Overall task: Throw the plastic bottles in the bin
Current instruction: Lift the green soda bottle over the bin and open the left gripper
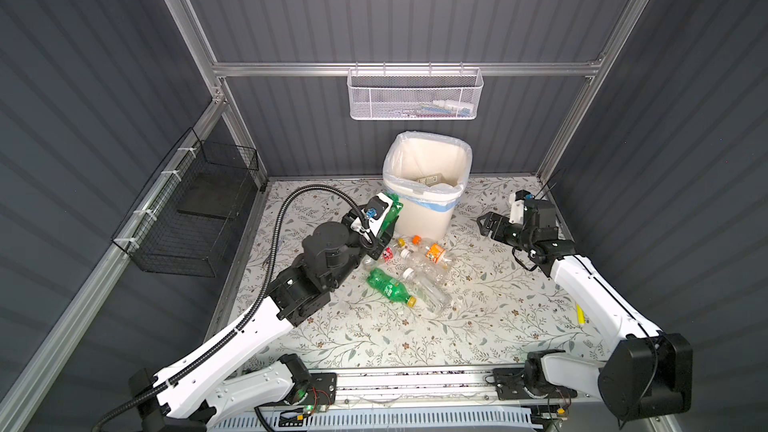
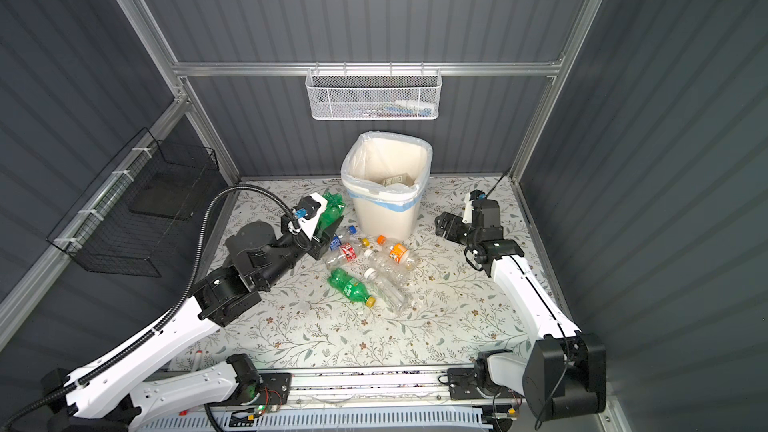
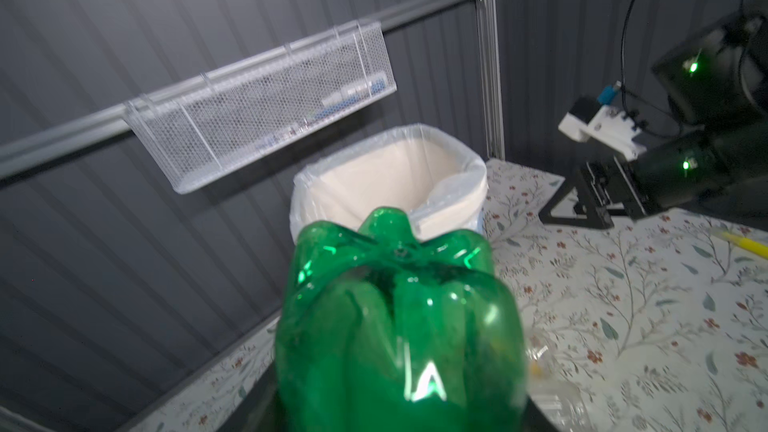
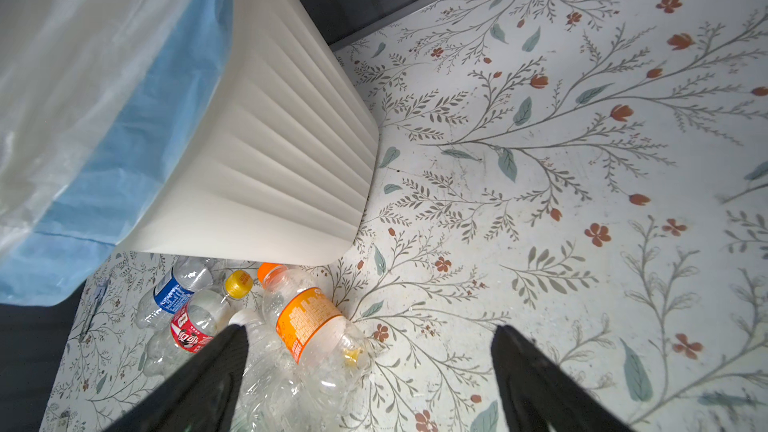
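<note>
My left gripper (image 1: 385,224) is shut on a green plastic bottle (image 1: 394,206) (image 2: 332,211) and holds it up beside the bin's left wall. The bottle's base (image 3: 395,317) fills the left wrist view and hides the fingers. The cream bin (image 1: 424,218) (image 2: 384,218) (image 3: 415,130) (image 4: 270,160) stands at the back centre with its bag-lined mouth open. Several bottles lie in front of it: a second green one (image 1: 388,286), an orange-labelled one (image 1: 434,253) (image 4: 309,322), a red-labelled one (image 4: 189,332) and a blue-labelled one (image 4: 172,295). My right gripper (image 1: 488,224) (image 4: 370,330) hangs open and empty, low to the bin's right.
A white mesh basket (image 1: 415,97) hangs on the back rail above the bin. On the left wall is a black wire basket (image 1: 187,218). A yellow pen (image 1: 579,313) lies beside the right arm. Dark walls close in the floral table (image 1: 374,338).
</note>
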Available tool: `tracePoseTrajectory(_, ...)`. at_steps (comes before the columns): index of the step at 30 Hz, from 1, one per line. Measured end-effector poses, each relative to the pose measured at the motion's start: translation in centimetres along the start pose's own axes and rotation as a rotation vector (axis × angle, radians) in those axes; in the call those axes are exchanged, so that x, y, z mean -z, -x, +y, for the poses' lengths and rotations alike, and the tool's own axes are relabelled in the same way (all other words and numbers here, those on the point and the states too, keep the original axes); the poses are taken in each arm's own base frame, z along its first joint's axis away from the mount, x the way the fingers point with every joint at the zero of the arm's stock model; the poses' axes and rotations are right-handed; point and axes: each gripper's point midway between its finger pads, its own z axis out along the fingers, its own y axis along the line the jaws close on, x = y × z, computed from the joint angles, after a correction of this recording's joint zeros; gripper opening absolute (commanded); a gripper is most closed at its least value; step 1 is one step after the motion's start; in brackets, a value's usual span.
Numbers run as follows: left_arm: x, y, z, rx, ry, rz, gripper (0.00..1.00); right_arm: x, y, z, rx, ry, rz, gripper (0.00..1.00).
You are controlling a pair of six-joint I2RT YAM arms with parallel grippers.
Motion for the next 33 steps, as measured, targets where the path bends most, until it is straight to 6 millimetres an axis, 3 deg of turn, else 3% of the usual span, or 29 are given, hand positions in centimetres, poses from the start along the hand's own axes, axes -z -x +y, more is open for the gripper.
tracePoseTrajectory(4,2.7,6.4,1.8,-0.048,0.035,-0.251,0.57,0.5,0.2,0.2,0.008,-0.008,-0.017,0.94)
tracePoseTrajectory(8,7.4,12.9,2.9,-0.095,0.037,-0.544,0.59,1.4,0.7,0.6,0.017,-0.006,-0.053,0.94)
tracePoseTrajectory(11,10.0,16.4,3.0,-0.132,0.032,-0.720,0.61,2.0,0.8,0.6,0.020,-0.009,-0.073,0.94)
tracePoseTrajectory(13,10.2,18.6,3.2,-0.145,0.038,-0.792,0.64,2.2,0.7,0.5,0.019,-0.013,-0.078,0.94)
tracePoseTrajectory(16,6.7,22.7,3.8,-0.122,0.057,-0.805,0.74,2.1,0.6,0.5,0.014,-0.019,-0.080,0.94)
tracePoseTrajectory(18,1.9,25.8,4.5,-0.070,0.068,-0.760,0.83,2.0,0.6,0.7,0.016,-0.014,-0.083,0.94)
tracePoseTrajectory(20,-3.2,27.3,5.2,-0.024,0.060,-0.688,0.90,1.9,0.5,1.1,0.022,-0.005,-0.080,0.94)
tracePoseTrajectory(22,-9.4,26.5,6.0,0.018,0.046,-0.573,0.97,1.6,0.1,1.6,0.035,0.003,-0.066,0.94)
tracePoseTrajectory(23,-12.3,25.0,6.4,0.036,0.041,-0.502,1.00,1.3,-0.2,1.8,0.043,0.007,-0.055,0.94)
tracePoseTrajectory(25,-16.7,20.7,6.7,0.064,0.030,-0.362,1.00,1.0,-0.8,2.1,0.057,0.010,-0.033,0.95)
tracePoseTrajectory(27,-20.0,14.7,6.3,0.083,0.010,-0.182,1.00,0.8,-1.5,2.3,0.071,0.011,-0.010,0.96)
tracePoseTrajectory(30,-21.5,8.0,6.2,0.105,0.010,-0.003,1.00,0.8,-1.9,2.3,0.083,0.010,0.004,0.96)
tracePoseTrajectory(33,-20.1,5.9,6.4,0.112,0.026,0.061,1.00,0.7,-2.3,2.3,0.097,0.009,0.020,0.96)
